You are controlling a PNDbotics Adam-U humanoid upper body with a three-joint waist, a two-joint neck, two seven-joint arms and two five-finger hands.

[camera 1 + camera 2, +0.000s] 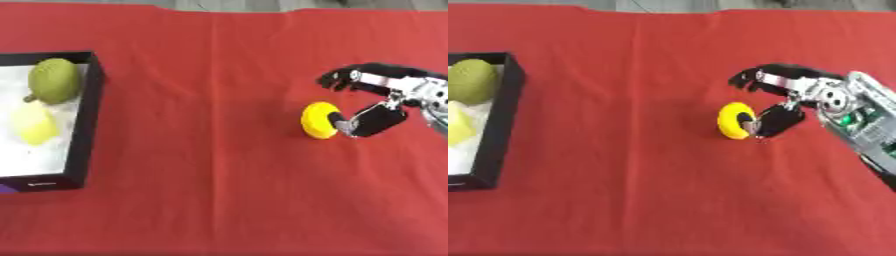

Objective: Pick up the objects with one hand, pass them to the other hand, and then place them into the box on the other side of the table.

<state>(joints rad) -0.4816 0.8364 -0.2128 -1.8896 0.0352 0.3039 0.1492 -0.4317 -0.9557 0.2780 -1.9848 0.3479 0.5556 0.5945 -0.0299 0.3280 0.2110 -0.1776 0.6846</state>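
Left eye view puts my right hand [376, 102] at the yellow object [320, 120], thumb touching its right side, fingers curved open above, nothing pinched yet. It looks light, rigid and smooth; I'd grip across its sides. Far left of it, the box [87, 125] holds a green fruit and a yellow block. Red cloth [210, 200] covers everything.

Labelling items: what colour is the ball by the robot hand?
Yellow ball, clearest in left eye view.
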